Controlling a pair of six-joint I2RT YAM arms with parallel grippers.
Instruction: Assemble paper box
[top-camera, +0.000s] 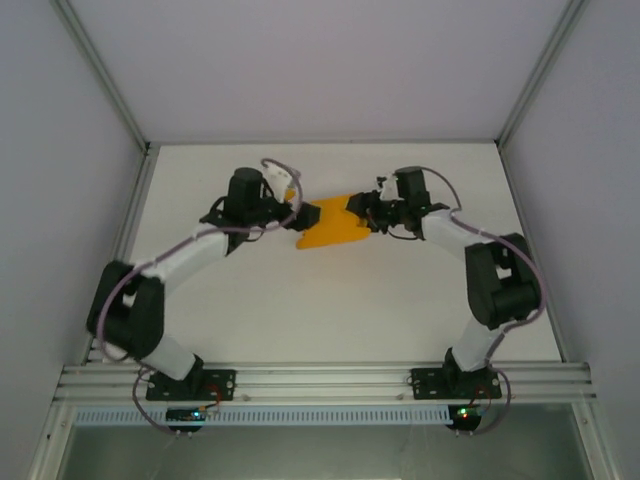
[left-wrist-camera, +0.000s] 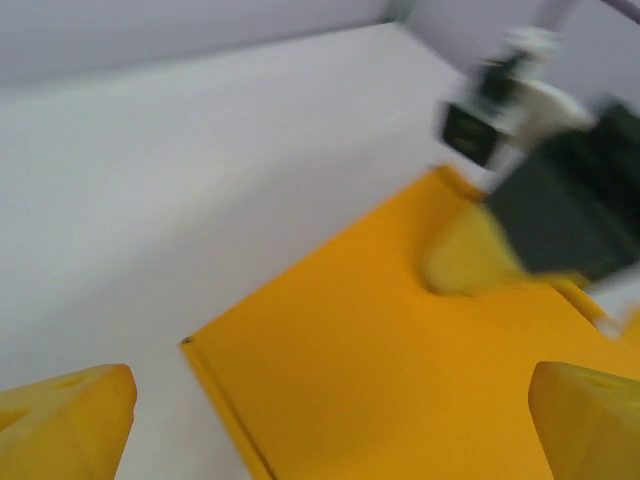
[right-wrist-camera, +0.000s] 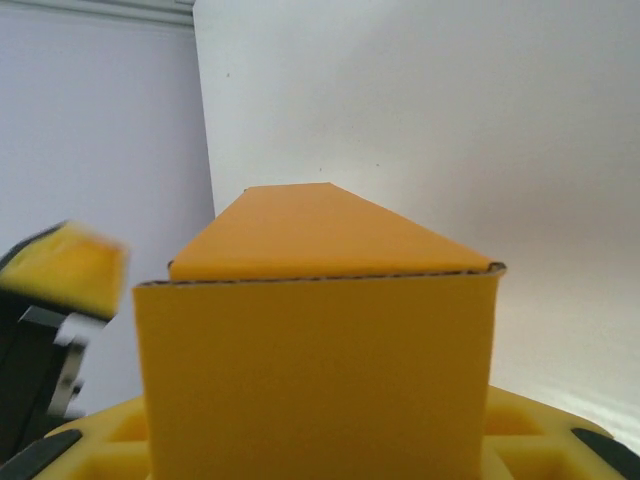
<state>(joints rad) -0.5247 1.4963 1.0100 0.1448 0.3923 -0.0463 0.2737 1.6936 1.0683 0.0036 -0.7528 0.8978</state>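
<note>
1. Orange-yellow paper box is held up off the surface between both tools, partly folded. One panel stands up close to the right wrist camera.
2. Left tool: fingers spread wide, holding nothing, high over the flat panel.
3. Right tool: at the box's right edge; closed on it, pinching it.
4. Likely step: the left tool takes hold of the box's left end.
5. Open surface all round, walls well apart.

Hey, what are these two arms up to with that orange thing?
Two robot arms are working on an orange-yellow paper box, held in the air above the table. The right gripper pinches its right end, with one flap folded up. The left gripper hangs open over the other end, gripping nothing. The box isn't assembled yet.
</note>
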